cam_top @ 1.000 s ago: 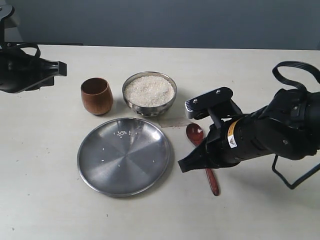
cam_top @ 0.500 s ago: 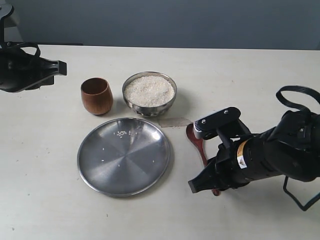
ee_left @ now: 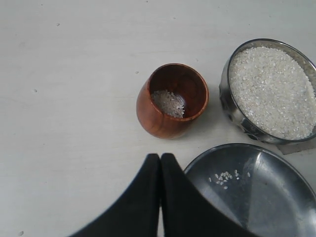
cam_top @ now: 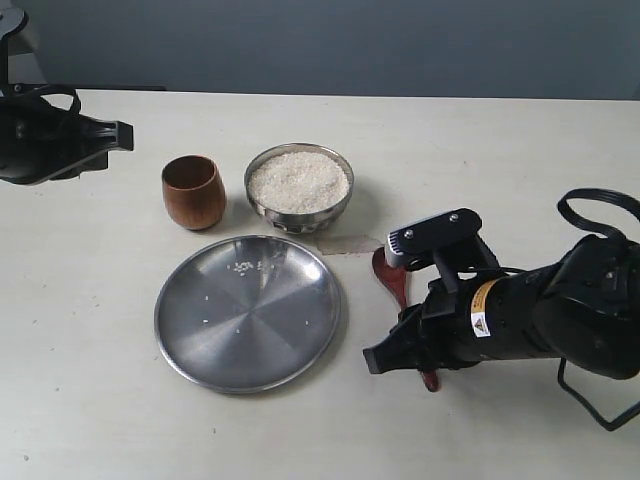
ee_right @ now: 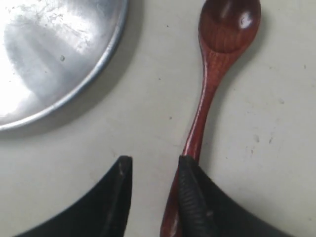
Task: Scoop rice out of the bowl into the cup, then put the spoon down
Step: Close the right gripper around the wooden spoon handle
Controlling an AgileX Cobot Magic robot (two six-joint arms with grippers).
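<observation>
Spoon handle partly behind right fingers

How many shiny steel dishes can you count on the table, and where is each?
2. The bowl, full of rice, stands beside the wooden cup. The flat plate lies nearer the camera, left of the spoon. None seems hidden.

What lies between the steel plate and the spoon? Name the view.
Nothing but bare table: the right wrist view shows a clear strip between the plate and the spoon.
</observation>
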